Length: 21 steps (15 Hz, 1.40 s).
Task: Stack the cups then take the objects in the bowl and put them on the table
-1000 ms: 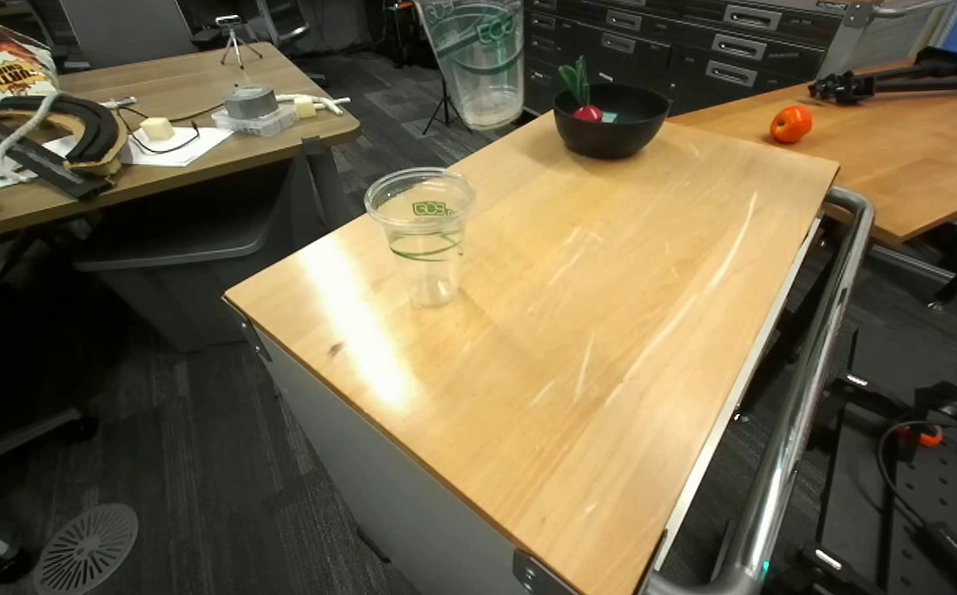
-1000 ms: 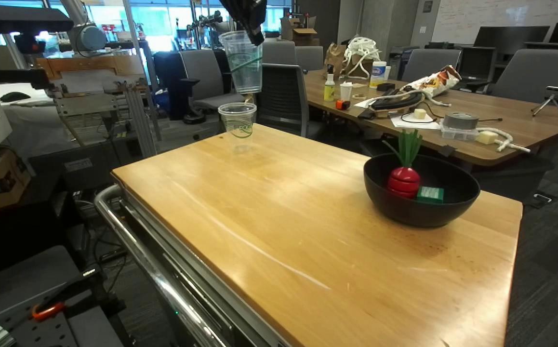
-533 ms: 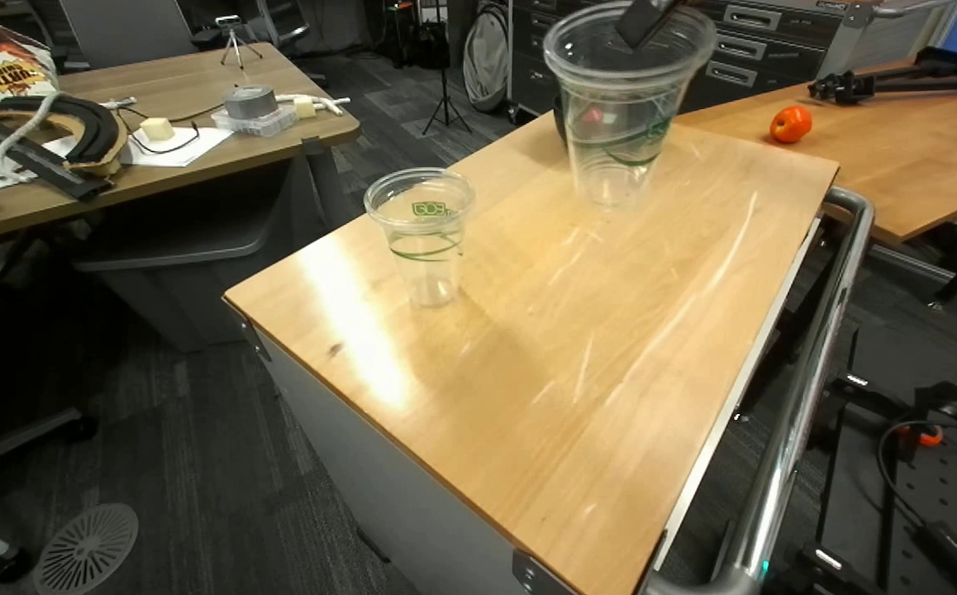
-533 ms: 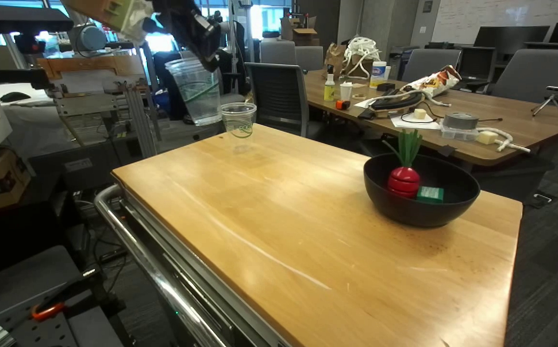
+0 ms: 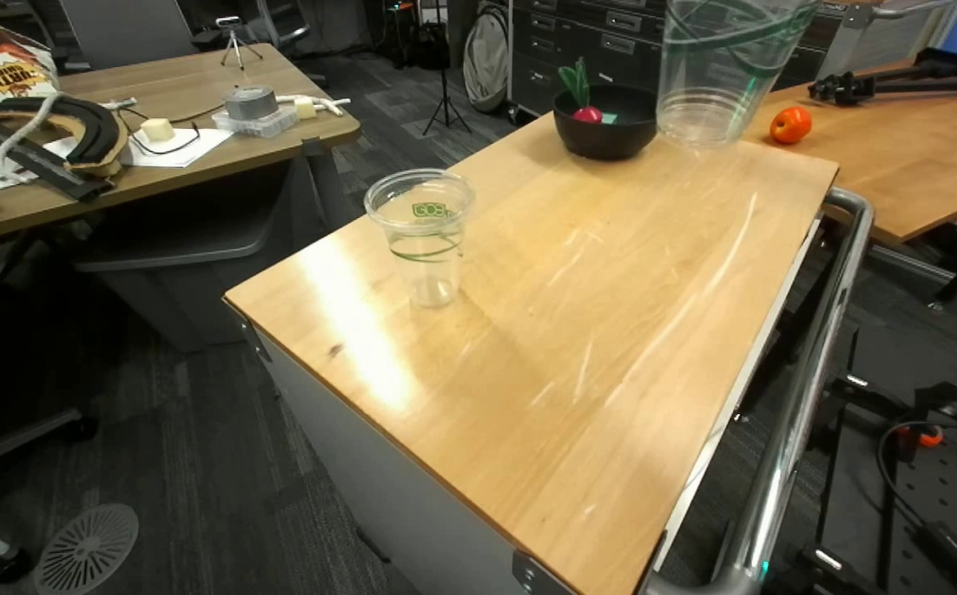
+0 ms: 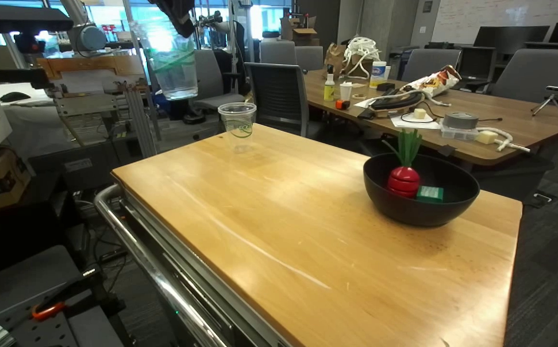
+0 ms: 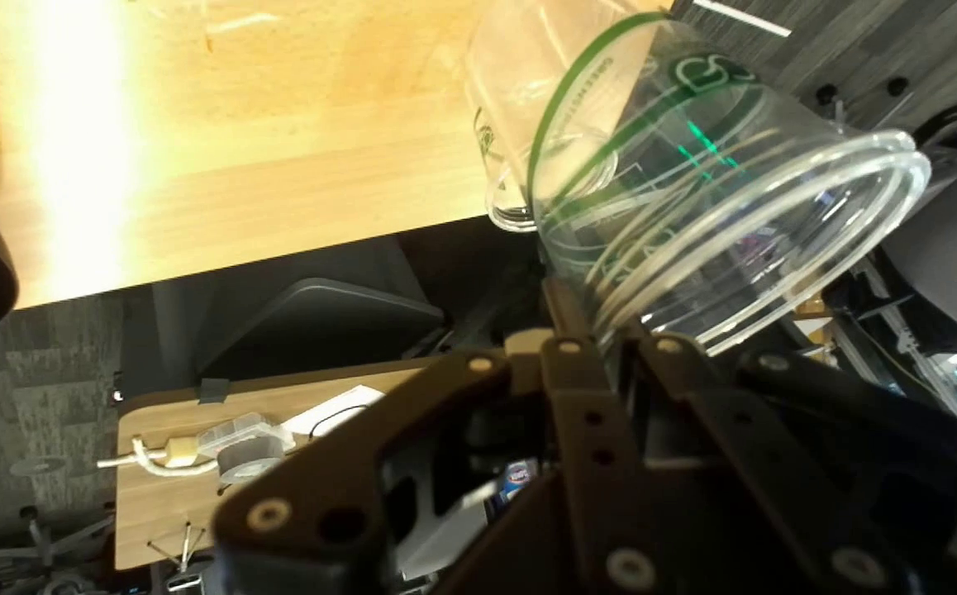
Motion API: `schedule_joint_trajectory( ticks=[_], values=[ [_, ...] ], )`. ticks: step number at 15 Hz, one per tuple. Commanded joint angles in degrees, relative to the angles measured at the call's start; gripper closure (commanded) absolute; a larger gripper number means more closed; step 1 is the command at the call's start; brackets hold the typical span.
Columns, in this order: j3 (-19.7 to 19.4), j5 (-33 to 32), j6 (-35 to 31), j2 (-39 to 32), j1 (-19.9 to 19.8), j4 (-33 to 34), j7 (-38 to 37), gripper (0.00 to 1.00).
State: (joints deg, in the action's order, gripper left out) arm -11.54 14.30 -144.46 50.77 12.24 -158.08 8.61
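Observation:
My gripper [image 7: 598,318] is shut on the wall of clear cups [image 6: 175,72], held in the air. Two close rims on the held cups [image 7: 726,182] suggest nested cups. In an exterior view the held cups [image 5: 718,95] appear right of the bowl, with the gripper out of frame. Another clear cup [image 5: 429,252] stands upright on the table [image 6: 284,217], near a corner; it also shows in an exterior view [image 6: 239,126]. The black bowl [image 6: 423,216] stands at the opposite end. Inside it are the red piece [image 6: 404,182] with green stem and the teal-green piece [image 6: 430,194].
A metal rail [image 5: 809,372] runs along one table side. An orange ball [image 5: 791,125] lies on an orange-brown desk [image 5: 900,157]. A cluttered desk [image 5: 189,83] with tape, ropes and a chip bag stands apart from the table.
My gripper carries the held cups away from the standing cup, toward the rail side. They dip and tilt midway, then rise again. The standing cup, bowl and pieces stay put.

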Motion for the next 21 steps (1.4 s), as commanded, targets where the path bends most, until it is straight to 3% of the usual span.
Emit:
schedule_joint_trajectory(
  ticks=[1, 3, 5, 8, 11, 16, 21],
  values=[
    [2.37, 4.18, -5.82, -10.22, 4.25, 2.99, -0.99, 0.98],
    [3.2, 5.54, -7.86, -12.29, 5.13, 3.75, -1.47, 0.98],
    [3.76, 6.91, -10.47, -18.73, 7.12, 6.28, -2.07, 0.98],
    [4.56, 9.36, -14.1, -29.34, 8.85, 12.52, -2.64, 0.98],
    [5.14, 12.38, -12.87, -36.48, 9.25, 20.79, -1.62, 0.98],
    [6.7, 19.63, -11.22, -33.61, 7.89, 22.9, 2.53, 0.98],
    [7.71, 19.82, -13.67, -35.69, 5.28, 24.11, -0.06, 0.98]
  ],
)
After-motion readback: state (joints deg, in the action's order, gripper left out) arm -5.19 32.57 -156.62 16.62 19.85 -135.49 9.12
